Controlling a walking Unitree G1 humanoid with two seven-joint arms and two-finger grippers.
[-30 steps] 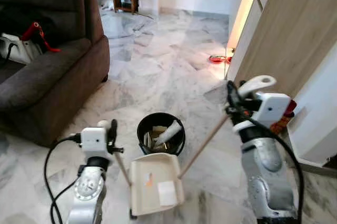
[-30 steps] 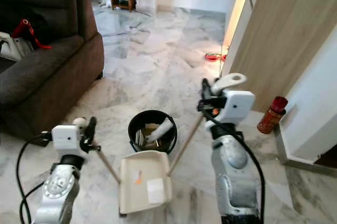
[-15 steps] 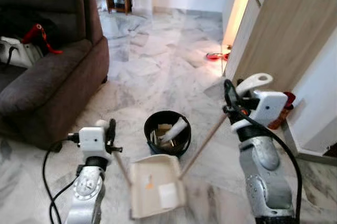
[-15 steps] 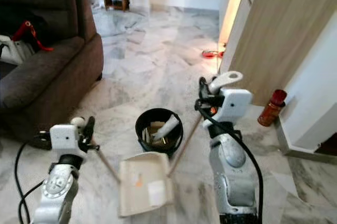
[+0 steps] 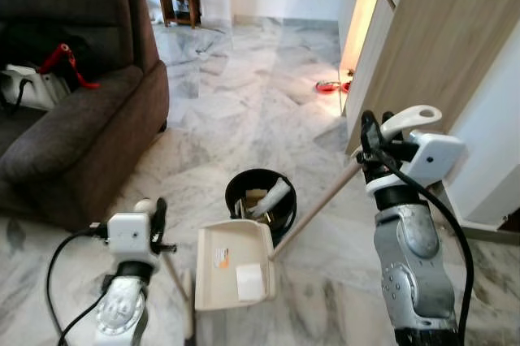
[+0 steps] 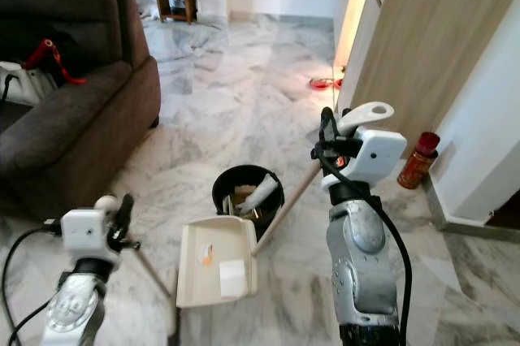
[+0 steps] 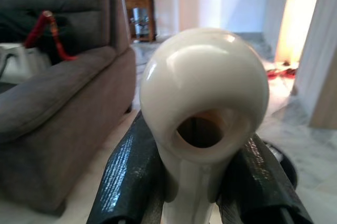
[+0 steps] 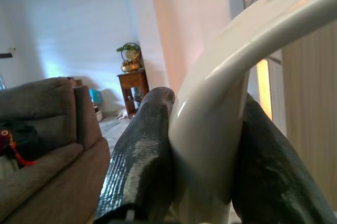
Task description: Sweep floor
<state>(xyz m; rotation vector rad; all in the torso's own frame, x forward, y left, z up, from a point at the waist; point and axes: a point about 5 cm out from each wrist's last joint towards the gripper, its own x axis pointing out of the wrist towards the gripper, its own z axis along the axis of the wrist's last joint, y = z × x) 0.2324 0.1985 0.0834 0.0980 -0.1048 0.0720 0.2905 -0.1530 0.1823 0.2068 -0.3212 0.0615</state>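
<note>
Presently we find the dustpan (image 5: pixel 234 274) held up above the marble floor, its far edge against the black bin (image 5: pixel 260 202), between the two arms. The right gripper (image 5: pixel 372 144) is clamped on the white handle of a long stick (image 5: pixel 313 214) whose axis slopes down from it to the pan's right edge. The left gripper (image 5: pixel 154 220) is closed on the white knob (image 7: pixel 204 90) of a second stick (image 5: pixel 175 277) running down beside the pan's left side. We judge the left arm nearer. No writing is legible on the pan's stickers.
</note>
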